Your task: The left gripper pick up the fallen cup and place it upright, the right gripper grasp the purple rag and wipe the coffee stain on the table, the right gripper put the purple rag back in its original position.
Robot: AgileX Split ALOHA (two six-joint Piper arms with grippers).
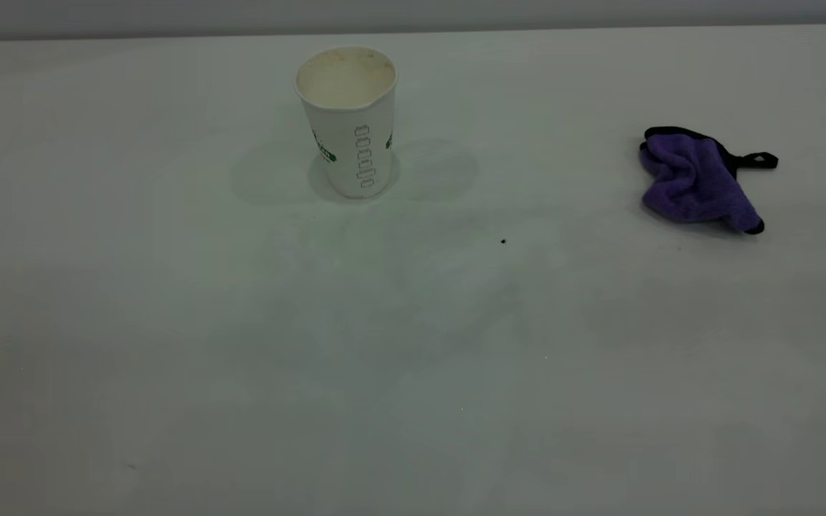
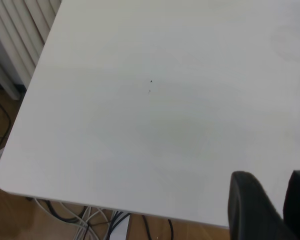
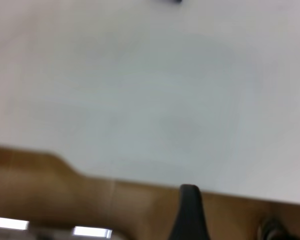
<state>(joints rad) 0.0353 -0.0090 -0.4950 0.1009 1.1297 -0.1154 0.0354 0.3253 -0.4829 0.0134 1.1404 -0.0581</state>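
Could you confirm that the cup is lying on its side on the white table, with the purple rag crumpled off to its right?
Not quite: the exterior view shows the cup standing upright, mouth up. The rest holds: it is on the white table, and the purple rag lies crumpled off to its right.

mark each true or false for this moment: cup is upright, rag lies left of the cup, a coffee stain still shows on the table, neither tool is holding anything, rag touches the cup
1. The cup stands upright on the table. True.
2. The purple rag lies left of the cup. False: in the exterior view it lies far to the cup's right.
3. A brown coffee stain shows on the table. False: only a tiny black speck shows.
4. Neither the left tool nor the right tool holds anything. True: both are over the table's edge, away from cup and rag.
5. The rag touches the cup. False: they lie well apart.
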